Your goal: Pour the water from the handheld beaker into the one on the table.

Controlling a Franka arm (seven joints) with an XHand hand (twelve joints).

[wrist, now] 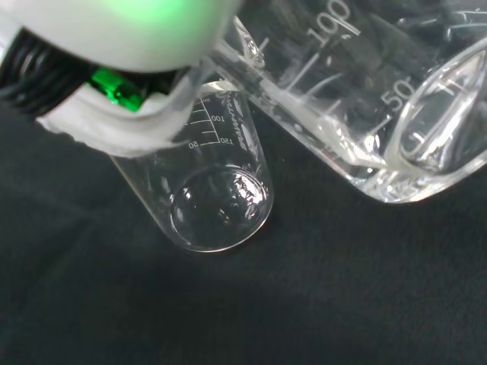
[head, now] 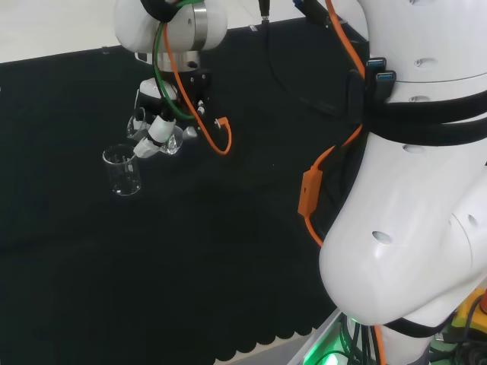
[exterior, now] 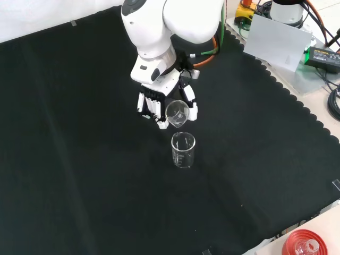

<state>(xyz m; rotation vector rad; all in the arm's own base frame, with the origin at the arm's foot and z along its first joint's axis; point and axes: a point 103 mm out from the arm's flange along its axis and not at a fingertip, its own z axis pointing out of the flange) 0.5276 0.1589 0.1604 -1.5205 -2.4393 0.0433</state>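
Note:
My hand (exterior: 154, 106) is curled round a clear glass beaker (exterior: 177, 113), which is tipped well over with its mouth toward the camera in the front view. Directly below its lip stands a second clear beaker (exterior: 183, 150), upright on the black cloth. In the head view the held beaker (head: 169, 139) hangs just right of and above the standing one (head: 123, 170). The wrist view shows the tilted beaker (wrist: 365, 99) close up with a little water along its lower wall, and the standing beaker (wrist: 217, 190) under its spout. A white finger (wrist: 129, 125) crosses in front.
Black cloth (exterior: 79, 175) spreads wide around both beakers. A red ribbed ring (exterior: 305, 247) lies off the cloth at the front view's bottom right. Orange and green cables (head: 217, 141) hang by the wrist.

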